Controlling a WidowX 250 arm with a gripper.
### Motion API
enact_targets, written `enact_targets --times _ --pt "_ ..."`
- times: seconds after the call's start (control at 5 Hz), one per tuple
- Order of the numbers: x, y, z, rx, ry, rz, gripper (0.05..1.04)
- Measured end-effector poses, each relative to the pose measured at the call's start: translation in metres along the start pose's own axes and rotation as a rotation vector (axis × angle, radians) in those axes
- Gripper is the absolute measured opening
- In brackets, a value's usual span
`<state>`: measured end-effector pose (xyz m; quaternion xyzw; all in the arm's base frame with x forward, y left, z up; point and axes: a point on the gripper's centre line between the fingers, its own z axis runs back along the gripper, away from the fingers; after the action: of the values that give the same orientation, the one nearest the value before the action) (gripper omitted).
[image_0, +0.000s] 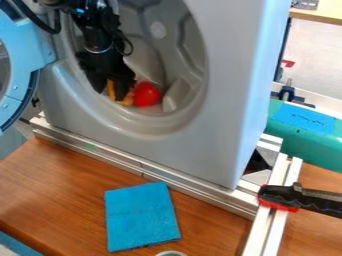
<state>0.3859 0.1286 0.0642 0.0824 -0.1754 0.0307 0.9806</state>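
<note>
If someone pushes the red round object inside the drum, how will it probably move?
The red object would probably roll or slide, since its visible side is round and looks smooth. It may not travel far: the drum curves up around it, and a pale raised rib stands close by.

Rounded red object (146, 94) in round grey drum (143, 64), small yellow object (127, 100) left, rectangular blue cloth (141, 216) in front on brown wooden table (63, 187)

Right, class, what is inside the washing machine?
A rounded red object, a yellow-orange object beside it, and the black gripper. The gripper covers part of the yellow-orange object, so its full shape cannot be seen.
</note>
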Motion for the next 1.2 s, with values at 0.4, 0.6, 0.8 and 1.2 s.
enact_targets --times 0.4,0.6,0.8,1.2 --pt "-0.013 0.010 0.003 -0.013 0.023 0.064 0.360" --pt "-0.017 0.011 0.007 -0.015 0.023 0.079 0.293" --pt "-0.032 0.020 0.023 0.015 0.036 0.125 0.262" --pt "-0.106 0.031 0.059 0.059 0.305 0.157 0.262"
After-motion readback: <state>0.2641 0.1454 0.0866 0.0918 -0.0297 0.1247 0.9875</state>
